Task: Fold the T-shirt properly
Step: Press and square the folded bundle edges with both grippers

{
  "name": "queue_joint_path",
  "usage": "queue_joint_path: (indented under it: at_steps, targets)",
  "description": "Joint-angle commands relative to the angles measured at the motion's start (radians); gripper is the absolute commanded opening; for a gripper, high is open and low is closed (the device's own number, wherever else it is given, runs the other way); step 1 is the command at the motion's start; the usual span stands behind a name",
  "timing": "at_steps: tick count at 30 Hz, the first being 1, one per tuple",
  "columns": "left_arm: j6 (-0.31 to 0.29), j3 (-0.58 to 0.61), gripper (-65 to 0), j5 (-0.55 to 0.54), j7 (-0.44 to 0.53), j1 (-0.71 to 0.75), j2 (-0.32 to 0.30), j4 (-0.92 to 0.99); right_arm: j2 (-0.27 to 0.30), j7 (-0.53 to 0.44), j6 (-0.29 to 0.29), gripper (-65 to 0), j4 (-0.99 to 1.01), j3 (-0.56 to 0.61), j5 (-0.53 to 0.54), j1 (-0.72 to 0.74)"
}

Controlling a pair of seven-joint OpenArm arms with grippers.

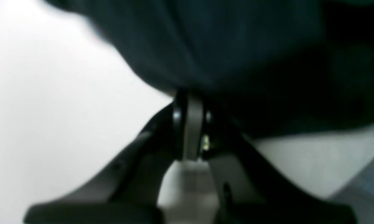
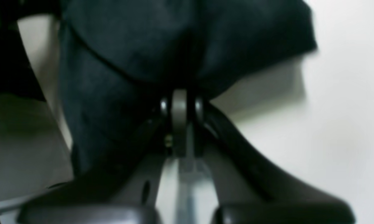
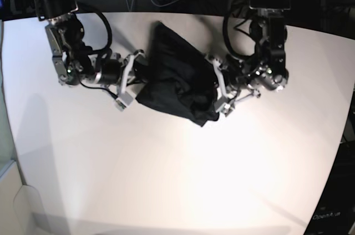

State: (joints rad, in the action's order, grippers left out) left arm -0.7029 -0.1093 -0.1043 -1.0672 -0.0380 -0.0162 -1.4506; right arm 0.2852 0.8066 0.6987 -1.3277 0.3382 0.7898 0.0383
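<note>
Left claw (image 1: 191, 99) clenched on the shirt (image 3: 175, 77) edge, right claw (image 2: 179, 99) likewise; both pinch black cloth in the wrist views. Shirt sits bunched between the two arms, far-centre on the worktop (image 3: 166, 179), partly lifted. Risks, as I judge them: thin fabric slipping out of a pinch under tension, or uneven pull from the two sides skewing the fold. Bunched layers may mean a claw holds more than one ply.

I've got the T-shirt (image 3: 175, 77) bunched in a crumpled black heap, plain and wrinkled, lying across the far middle of the white table (image 3: 166, 179), one corner trailing toward me.
</note>
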Motion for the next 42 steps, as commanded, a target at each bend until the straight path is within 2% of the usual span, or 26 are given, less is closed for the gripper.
queue_joint_path:
  at_steps: [1,5,7,10,15,19,22,26,30,42]
  targets:
    - [0.005,0.003,-63.4,0.028,-0.006,-0.036,0.011,0.027,-0.002,0.006,-0.001,-63.5,-0.016,0.003,0.010,-0.005]
    - [0.005,0.001,-63.4,0.027,-0.021,-0.179,0.022,0.049,-0.030,0.006,-0.001,-63.5,-0.019,0.006,0.010,-0.051]
    - [0.005,-0.011,-63.4,0.028,-0.078,-0.236,0.011,0.006,-0.033,0.006,-0.001,-63.5,-0.019,0.006,0.010,-0.064]
    - [0.005,-0.073,-63.4,0.028,-0.190,-0.288,-0.044,-0.083,-0.027,0.006,-0.001,-64.1,-0.029,0.002,0.010,-0.070]
    - [0.005,-0.139,-63.4,0.021,-0.293,-0.251,-0.133,-0.187,0.053,-0.052,-0.001,-64.3,-0.146,-0.003,0.010,-0.123]
    - [0.005,-0.137,-63.4,0.021,-0.291,-0.122,-0.136,-0.236,0.088,-0.056,-0.001,-63.8,-0.169,-0.064,0.013,-0.130]
    - [0.005,-0.137,-63.4,0.022,-0.256,-0.040,-0.101,-0.243,0.115,-0.054,-0.001,-63.5,-0.169,-0.115,0.010,-0.122]
    - [0.005,-0.135,-63.4,0.028,-0.176,0.039,-0.046,-0.227,0.145,-0.052,-0.001,-63.5,-0.169,-0.120,0.010,-0.062]
    - [0.005,-0.135,-63.4,0.028,-0.106,0.054,0.000,-0.152,0.145,-0.052,-0.001,-63.5,-0.168,-0.116,0.010,-0.036]
    - [0.005,-0.137,-63.4,0.021,0.060,-0.050,0.012,0.144,0.076,-0.054,-0.001,-63.5,-0.164,-0.080,0.009,-0.030]
